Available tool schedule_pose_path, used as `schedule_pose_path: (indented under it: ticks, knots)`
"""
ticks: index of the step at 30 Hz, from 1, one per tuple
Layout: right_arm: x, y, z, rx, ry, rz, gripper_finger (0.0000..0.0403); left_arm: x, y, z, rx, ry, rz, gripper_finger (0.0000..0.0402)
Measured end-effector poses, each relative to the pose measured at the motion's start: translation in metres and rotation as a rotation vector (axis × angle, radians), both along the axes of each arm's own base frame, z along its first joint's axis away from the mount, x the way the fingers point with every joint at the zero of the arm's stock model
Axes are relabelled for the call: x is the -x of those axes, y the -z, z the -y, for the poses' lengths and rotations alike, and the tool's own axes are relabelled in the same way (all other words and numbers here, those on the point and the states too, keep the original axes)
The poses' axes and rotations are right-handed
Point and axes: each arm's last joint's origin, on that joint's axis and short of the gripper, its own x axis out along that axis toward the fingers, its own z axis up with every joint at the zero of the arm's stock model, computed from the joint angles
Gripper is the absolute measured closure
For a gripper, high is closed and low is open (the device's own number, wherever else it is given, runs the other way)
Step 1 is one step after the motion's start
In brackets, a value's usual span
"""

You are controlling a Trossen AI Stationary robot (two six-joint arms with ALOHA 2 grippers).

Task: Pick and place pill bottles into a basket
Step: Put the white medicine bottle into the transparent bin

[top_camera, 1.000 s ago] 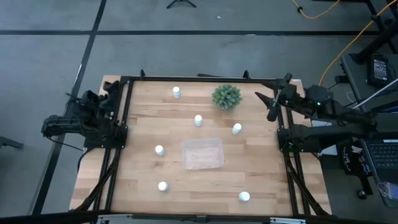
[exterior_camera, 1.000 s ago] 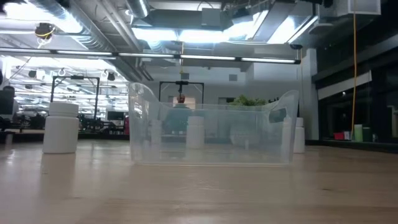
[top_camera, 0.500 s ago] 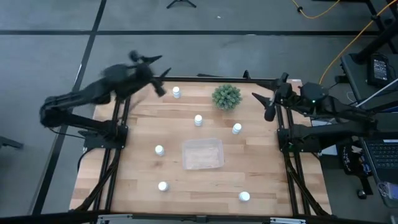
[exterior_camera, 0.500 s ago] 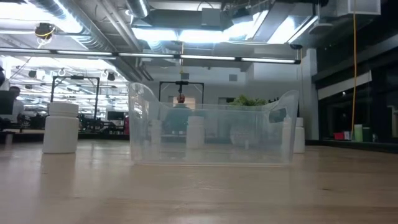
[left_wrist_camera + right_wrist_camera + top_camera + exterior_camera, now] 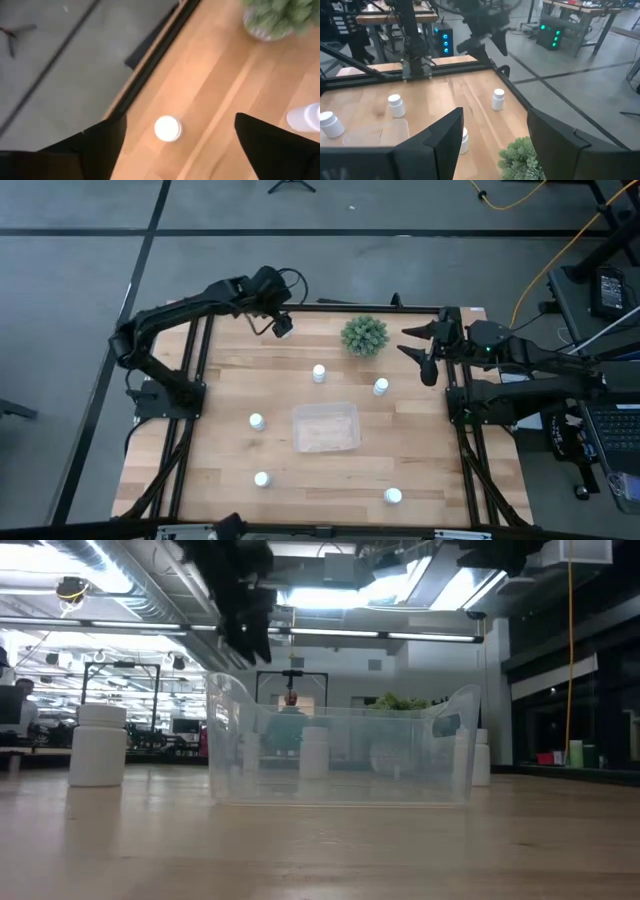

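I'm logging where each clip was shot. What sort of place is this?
Probably a robotics lab or workshop. The wooden table sits in a black metal frame on a bare floor, and beyond it stand workbenches with lit electronics under exposed ceiling ducts.

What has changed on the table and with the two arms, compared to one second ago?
The left gripper swung from the table's left edge to hover, fingers open, above the small white pill bottle at the far edge. The right gripper edged slightly inward, open. Nothing was grasped; the other bottles, the clear plastic basket and the green spiky plant stayed put.
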Motion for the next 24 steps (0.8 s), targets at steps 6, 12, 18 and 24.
schedule_pose_path:
  ticks: [6, 12, 18, 24]
  knots:
    - [0.000, 0.001, 0.000, 0.038, -0.010, -0.024, 0.0181, 0.007, 0.016, -0.022, 0.151, -0.086, 0.037, 0.0005]
    - [0.000, 0.001, 0.000, 0.081, -0.022, -0.040, 0.0181, 0.014, 0.017, -0.031, 0.194, -0.109, 0.066, 0.0002]
    - [0.000, 0.001, 0.000, 0.108, -0.029, -0.050, 0.0181, 0.014, 0.024, -0.037, 0.245, -0.109, 0.070, 0.0002]
    - [0.000, 0.001, 0.000, 0.107, -0.028, -0.050, 0.0181, 0.003, 0.055, -0.047, 0.309, -0.123, -0.018, 0.0002]
